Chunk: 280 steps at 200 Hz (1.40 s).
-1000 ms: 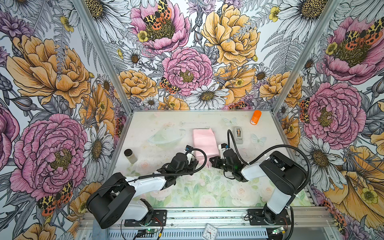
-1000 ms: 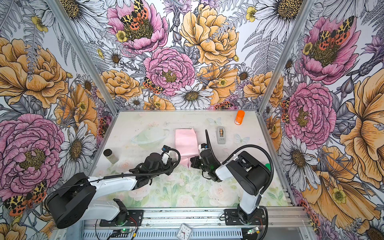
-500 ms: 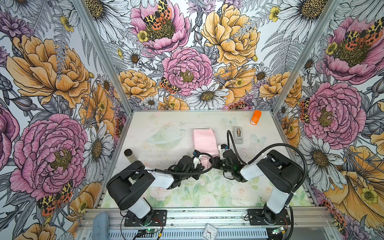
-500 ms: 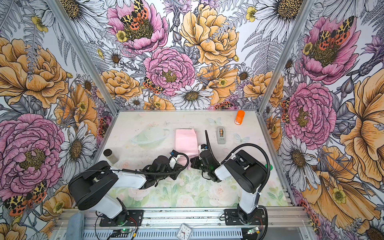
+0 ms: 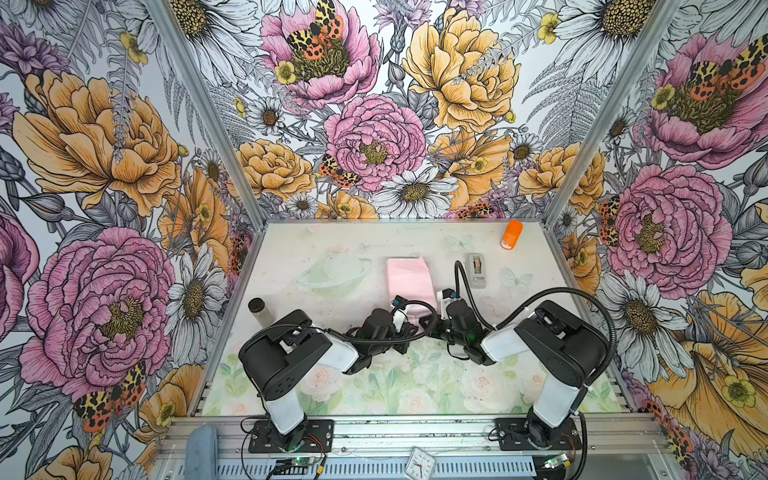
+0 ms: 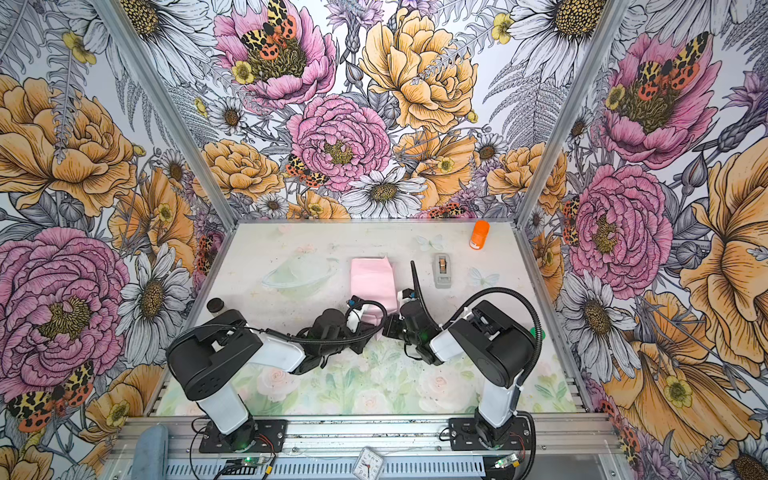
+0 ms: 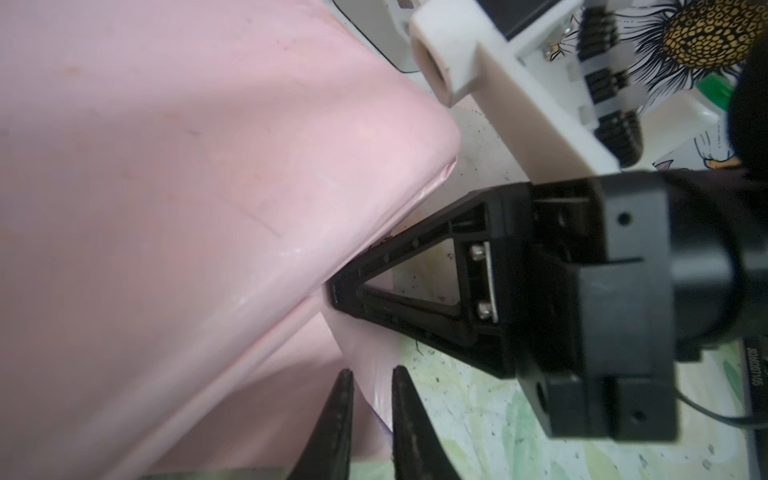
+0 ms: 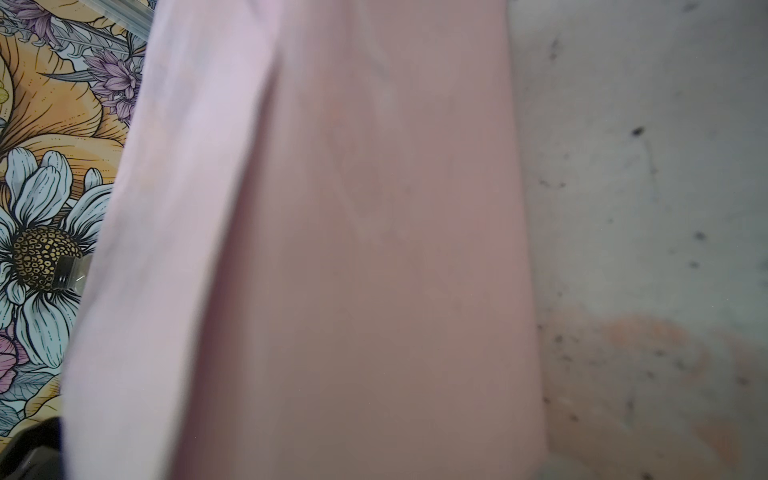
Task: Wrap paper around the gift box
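As we look in from the near rail, a small clock (image 5: 419, 463) lies at the bottom edge of a top view, and both arms reach inward to meet at mid-frame. Low in the left wrist view we have the left gripper (image 7: 372, 370), its two dark fingers (image 7: 340, 415) standing close together with a loose flap of the paper (image 7: 208, 208) not yet pinched in the narrow gap. Just beyond it, the right gripper (image 7: 337, 291) comes in from the right of that frame, jaws together, its black tip pushed against the underside of a rounded fold in the same pale pink sheet.

In both top views the paper sits at the centre of the table (image 5: 332, 249), pink face up and folded into a boxy parcel. The gift box is hidden beneath it, so we cannot see it.

Over at the table's left edge a dark-capped cylinder (image 5: 259, 309) stands upright. Farther back, right of the parcel and apart from it, lies a small grey tape dispenser (image 5: 477, 270). Beyond that, an orange container (image 5: 511, 235) lies near the table's upper right corner.
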Tool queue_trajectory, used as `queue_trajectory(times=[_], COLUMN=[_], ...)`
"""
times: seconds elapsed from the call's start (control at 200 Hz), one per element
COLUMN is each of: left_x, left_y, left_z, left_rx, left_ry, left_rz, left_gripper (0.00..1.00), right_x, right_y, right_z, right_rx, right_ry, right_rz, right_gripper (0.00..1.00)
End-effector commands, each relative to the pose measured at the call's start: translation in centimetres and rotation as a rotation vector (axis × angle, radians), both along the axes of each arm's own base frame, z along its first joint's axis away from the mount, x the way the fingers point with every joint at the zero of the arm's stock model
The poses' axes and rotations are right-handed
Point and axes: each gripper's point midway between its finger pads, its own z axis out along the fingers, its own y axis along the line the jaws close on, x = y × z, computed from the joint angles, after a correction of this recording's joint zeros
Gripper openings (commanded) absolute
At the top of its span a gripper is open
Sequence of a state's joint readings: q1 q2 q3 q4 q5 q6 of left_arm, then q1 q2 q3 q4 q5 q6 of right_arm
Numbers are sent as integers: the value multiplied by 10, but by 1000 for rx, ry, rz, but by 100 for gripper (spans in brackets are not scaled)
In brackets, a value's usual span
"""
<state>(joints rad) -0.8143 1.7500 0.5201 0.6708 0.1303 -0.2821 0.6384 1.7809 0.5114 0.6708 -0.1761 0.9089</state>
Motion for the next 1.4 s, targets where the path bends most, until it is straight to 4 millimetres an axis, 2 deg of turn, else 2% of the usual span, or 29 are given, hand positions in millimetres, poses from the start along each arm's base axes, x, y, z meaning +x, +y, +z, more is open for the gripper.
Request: queue_trajectory(times=[0.0,0.045,0.06,0.125,0.405,0.52,0.685,0.841,0.936,1.101,1.396], left_x=[7,9,7,7,10,13,14,13,13,12,16], left_y=[-5,-6,-5,-5,-4,1,10,13,14,14,18], left_z=[-6,-4,-16,-22,-16,-24,-34,-38,-40,-41,-35], left_rx=[3,-7,12,12,-2,22,50,58,61,58,57], left_ry=[-14,-21,-1,6,-28,-18,15,34,39,42,25], left_rz=[14,17,15,17,23,42,72,81,82,83,109], left_gripper=[20,20,20,20,20,17,13,8,8,8,10], right_x=[-3,-3,-3,-3,-3,-4,-12,-23,-23,-16,-6], right_y=[-2,-2,-2,-1,2,4,-5,-15,-20,-27,-18], right_z=[1,1,1,3,10,20,39,47,46,36,22], right_rx=[-10,-7,-7,-4,15,36,43,46,33,-12,-18], right_ry=[-6,-6,-6,-7,-19,-35,-64,-41,-19,2,8], right_rz=[-8,-7,-7,-6,5,16,6,-2,-9,-45,-43], right_gripper=[0,0,0,0,0,0,6,4,0,0,0])
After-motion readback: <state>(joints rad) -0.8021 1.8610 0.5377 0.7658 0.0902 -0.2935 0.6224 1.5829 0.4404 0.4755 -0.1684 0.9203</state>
